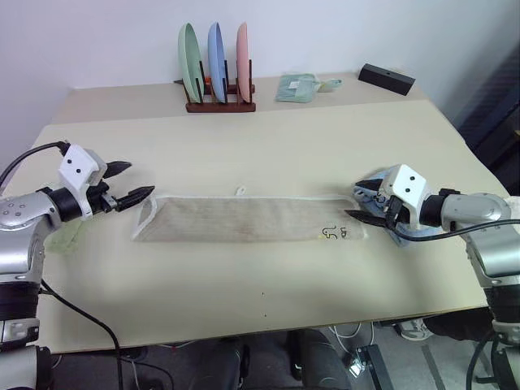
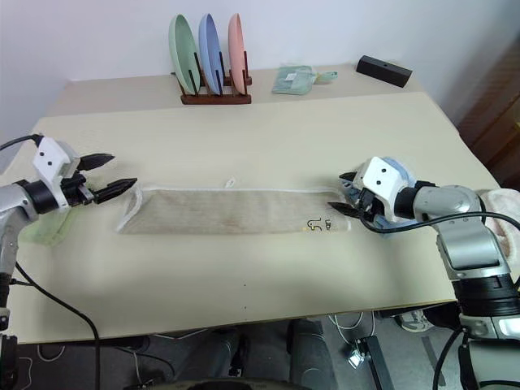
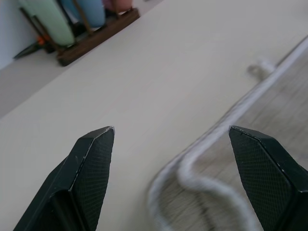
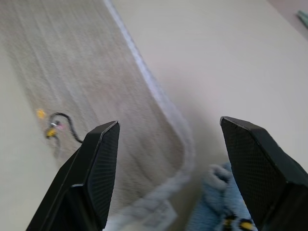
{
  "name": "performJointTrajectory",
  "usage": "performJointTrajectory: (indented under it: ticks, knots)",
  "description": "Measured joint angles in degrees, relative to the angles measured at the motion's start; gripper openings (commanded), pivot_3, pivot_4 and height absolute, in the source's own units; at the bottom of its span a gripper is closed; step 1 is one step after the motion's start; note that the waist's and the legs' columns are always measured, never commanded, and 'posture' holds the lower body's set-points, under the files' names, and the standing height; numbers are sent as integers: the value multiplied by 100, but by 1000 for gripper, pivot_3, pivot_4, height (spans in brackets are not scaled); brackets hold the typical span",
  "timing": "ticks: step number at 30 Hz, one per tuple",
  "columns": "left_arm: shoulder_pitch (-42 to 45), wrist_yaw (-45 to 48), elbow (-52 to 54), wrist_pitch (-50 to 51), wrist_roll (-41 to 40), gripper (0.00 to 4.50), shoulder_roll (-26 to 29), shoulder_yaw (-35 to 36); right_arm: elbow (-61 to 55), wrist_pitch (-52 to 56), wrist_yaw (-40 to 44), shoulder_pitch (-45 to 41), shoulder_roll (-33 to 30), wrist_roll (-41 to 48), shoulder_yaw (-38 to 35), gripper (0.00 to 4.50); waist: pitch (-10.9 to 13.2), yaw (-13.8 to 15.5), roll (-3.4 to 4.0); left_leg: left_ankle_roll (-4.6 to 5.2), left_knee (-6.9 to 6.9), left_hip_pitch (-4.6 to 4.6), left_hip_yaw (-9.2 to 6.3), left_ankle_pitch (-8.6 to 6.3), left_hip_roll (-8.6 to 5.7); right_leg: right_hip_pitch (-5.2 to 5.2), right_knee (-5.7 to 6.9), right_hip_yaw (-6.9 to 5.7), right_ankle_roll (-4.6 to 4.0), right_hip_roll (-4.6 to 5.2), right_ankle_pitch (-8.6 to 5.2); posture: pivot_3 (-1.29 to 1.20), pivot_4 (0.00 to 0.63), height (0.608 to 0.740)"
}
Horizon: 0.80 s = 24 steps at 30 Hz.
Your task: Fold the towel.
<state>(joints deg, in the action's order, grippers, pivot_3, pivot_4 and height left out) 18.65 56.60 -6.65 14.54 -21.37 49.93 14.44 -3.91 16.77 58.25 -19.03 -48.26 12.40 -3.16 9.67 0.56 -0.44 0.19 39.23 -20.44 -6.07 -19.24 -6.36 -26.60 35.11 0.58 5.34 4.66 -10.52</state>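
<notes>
The towel [image 1: 244,218] lies on the table as a long narrow beige strip with white corded edging, a small loop [image 1: 240,191] on its far edge and a dark printed mark [image 1: 329,233] near its right end. My left gripper [image 1: 140,179] hovers open just off the strip's left end, with the corded corner [image 3: 202,163] between and below its fingers. My right gripper [image 1: 351,201] stands open over the right end, holding nothing; the towel [image 4: 72,57] and its mark lie under its fingers.
A light blue cloth [image 4: 216,207] lies under my right gripper. A light green towel [image 2: 41,229] sits by my left arm. At the back stand a plate rack [image 1: 218,73] with three plates, a small green dustpan [image 1: 296,87] and a black box [image 1: 387,78].
</notes>
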Motion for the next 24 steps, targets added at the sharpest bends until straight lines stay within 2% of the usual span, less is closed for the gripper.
performJointTrajectory:
  ticks: [2, 5, 7, 13, 18, 22, 24]
  knots:
    - [-287, 136, 546, 82, -18, 3864, 109, -72, -264, 196, -5, 174, 2, 171, -43, 3366, 0, 0, 0, 0, -2, 1, 0, 0, 0, 0, -3, 2, 0, 0, 0, 0, 150, 733]
    - [-646, 62, 702, -345, 658, 3864, 226, -555, -535, 380, -57, 368, 30, 279, -44, 3366, -2, -1, 6, -1, -6, 10, 2, 0, 0, 7, -4, 4, 0, -2, 0, 0, 150, 733]
    - [-701, -162, 378, -652, 1075, 3864, 224, -747, -620, 453, -101, 399, 42, 331, -44, 3366, -1, 4, 4, -1, -5, 10, 2, 0, 2, 7, -2, 4, -2, -5, 1, 0, 150, 733]
    - [-370, -1322, -727, -1401, 1972, 3864, 257, -651, -769, 638, -186, 401, 40, 457, -45, 3366, -1, 26, 1, -1, -4, 7, -1, 0, 1, 7, -7, -2, -2, -3, 1, 0, 150, 733]
    - [-154, -2040, -1128, -1477, 2107, 3864, 222, -382, -1029, 1042, -289, 499, 57, 712, -157, 3366, -1, 19, 1, -1, -5, 6, -1, 0, 2, 7, -7, -2, -1, -1, 1, 0, 150, 733]
    - [-197, -2184, -1061, -1414, 2007, 3925, 61, -266, -1469, 2039, -652, 762, 352, 1515, -658, 4454, -3, 24, -2, -1, -4, 5, -4, 0, 2, 8, -7, -1, -1, -1, 1, 0, 150, 733]
    - [-268, -2106, -684, -1197, 1611, 3925, -175, -92, -1820, 2669, -954, 1226, 624, 2125, -1114, 4454, -4, 53, -4, 2, -4, 2, -12, -2, 2, 10, -7, -3, -1, 1, 1, 0, 150, 733]
